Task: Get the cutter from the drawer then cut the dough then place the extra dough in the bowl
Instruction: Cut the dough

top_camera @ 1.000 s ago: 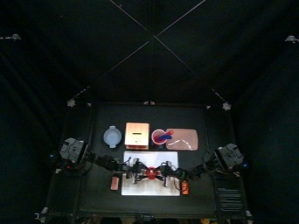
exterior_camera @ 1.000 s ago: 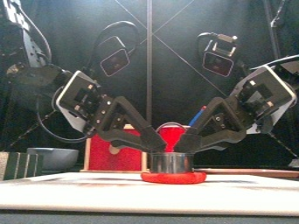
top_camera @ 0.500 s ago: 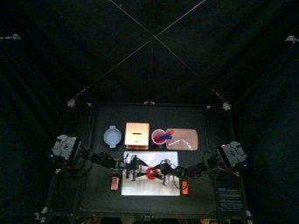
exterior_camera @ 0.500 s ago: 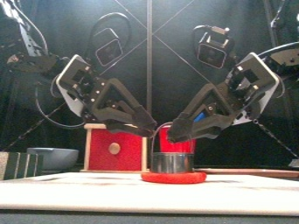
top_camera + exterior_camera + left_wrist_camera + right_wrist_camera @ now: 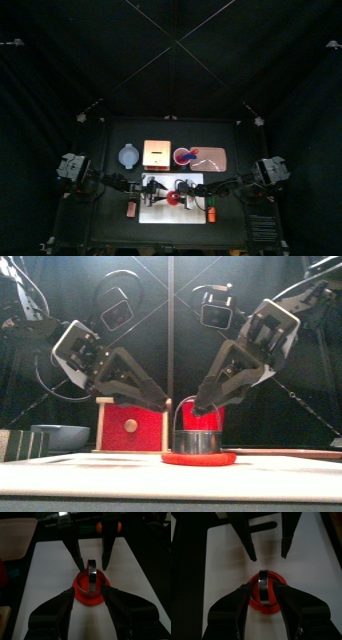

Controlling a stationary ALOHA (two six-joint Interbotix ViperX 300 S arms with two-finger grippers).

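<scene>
Both sets of jaws hang open, left gripper [image 5: 91,592] at the cutter's [image 5: 197,441] 9 o'clock, right gripper [image 5: 263,587] at 3, and that light, rigid cutter sits on the soft red dough [image 5: 198,458] at the desk's [image 5: 107,215] 6 o'clock, its flat metal strap handle [image 5: 262,581] looking the spot to pinch.

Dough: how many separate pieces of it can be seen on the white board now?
1: a red disc of dough in the middle of the white board, with the metal cutter standing on it. Any cut piece inside the cutter would be hidden.
</scene>
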